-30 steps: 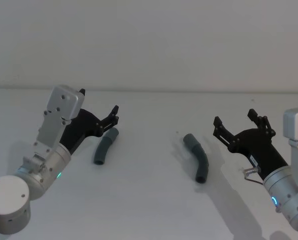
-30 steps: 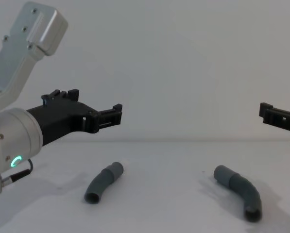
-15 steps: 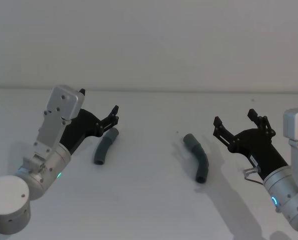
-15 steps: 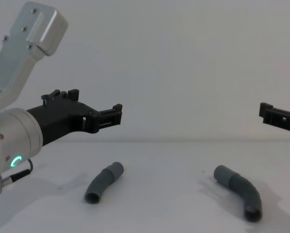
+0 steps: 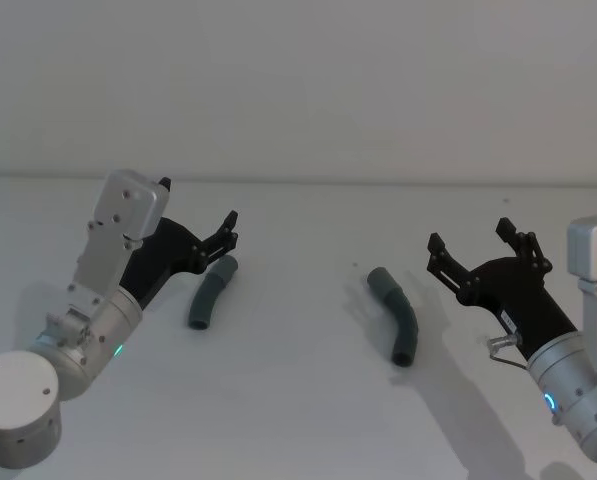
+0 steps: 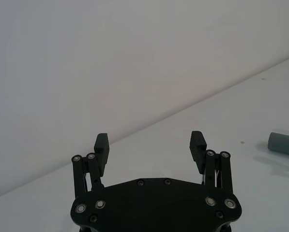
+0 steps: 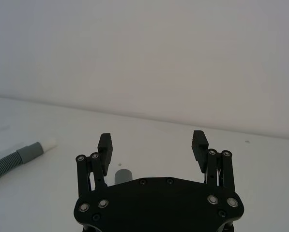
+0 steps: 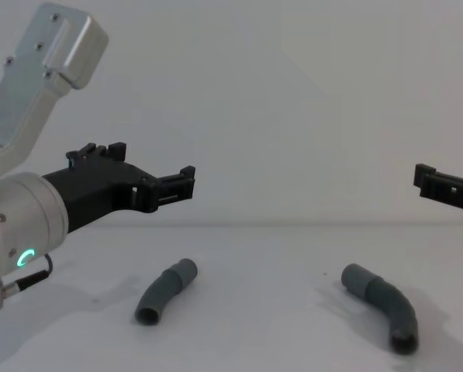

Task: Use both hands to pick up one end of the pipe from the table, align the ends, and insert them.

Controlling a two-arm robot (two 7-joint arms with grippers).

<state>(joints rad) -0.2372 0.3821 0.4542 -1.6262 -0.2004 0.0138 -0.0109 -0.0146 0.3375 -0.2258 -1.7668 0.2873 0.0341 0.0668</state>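
Note:
Two dark-grey bent pipe pieces lie apart on the white table [image 5: 298,400]. The left piece [image 5: 210,292] [image 8: 165,291] lies just below and in front of my left gripper [image 5: 198,205] [image 8: 153,163] [image 6: 149,137], which hovers open above the table with nothing in it. The right piece [image 5: 398,315] [image 8: 382,302] lies left of my right gripper [image 5: 470,235] [image 7: 153,137], also open, empty and raised. In the right wrist view, the left piece [image 7: 18,157] shows a white tip [image 7: 50,143], and a grey cuff [image 7: 122,175] of the right piece sits near the jaws. The same grey cuff [image 6: 284,143] shows in the left wrist view.
A plain pale wall [image 5: 298,90] rises behind the table's far edge. Bare white tabletop lies between the two pipe pieces and in front of them.

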